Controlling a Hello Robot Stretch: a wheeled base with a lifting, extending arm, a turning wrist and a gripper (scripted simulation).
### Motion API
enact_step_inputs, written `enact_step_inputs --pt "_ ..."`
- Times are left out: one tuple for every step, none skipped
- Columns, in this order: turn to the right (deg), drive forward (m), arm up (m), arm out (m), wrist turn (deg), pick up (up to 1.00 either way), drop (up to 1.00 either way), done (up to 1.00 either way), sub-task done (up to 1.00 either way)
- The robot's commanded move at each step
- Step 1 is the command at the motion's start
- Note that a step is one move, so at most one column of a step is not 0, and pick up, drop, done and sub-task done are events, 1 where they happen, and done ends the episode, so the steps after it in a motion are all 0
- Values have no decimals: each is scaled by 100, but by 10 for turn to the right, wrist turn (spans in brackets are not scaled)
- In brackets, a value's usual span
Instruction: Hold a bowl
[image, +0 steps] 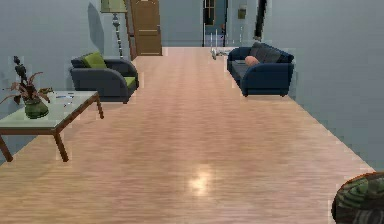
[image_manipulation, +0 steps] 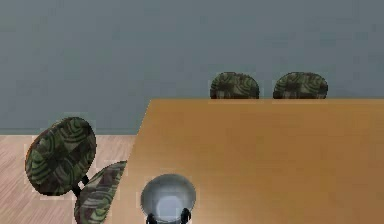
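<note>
A round grey bowl (image_manipulation: 168, 193) shows near the bottom edge of the arm side view, over the near left corner of a wooden table (image_manipulation: 270, 150). Two small dark parts that look like the gripper (image_manipulation: 168, 217) show at the bowl's lower rim, right at the picture's bottom edge. The bowl has the tabletop behind it, so I cannot tell whether the gripper holds it.
Camouflage-patterned chairs stand around the table: one (image_manipulation: 62, 152) at its left end and two (image_manipulation: 236, 86) (image_manipulation: 300, 86) on the far side, against a grey wall. Ahead lies an open wood floor with a grey armchair (image: 104, 75), a sofa (image: 260, 68), a glass coffee table (image: 50, 108) with a plant (image: 30, 95), and a door (image: 146, 27).
</note>
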Motion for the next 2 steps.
enact_step_inputs --pt "0 0 10 0 0 0 0 0 0" --pt "0 0 0 0 0 0 0 100 0"
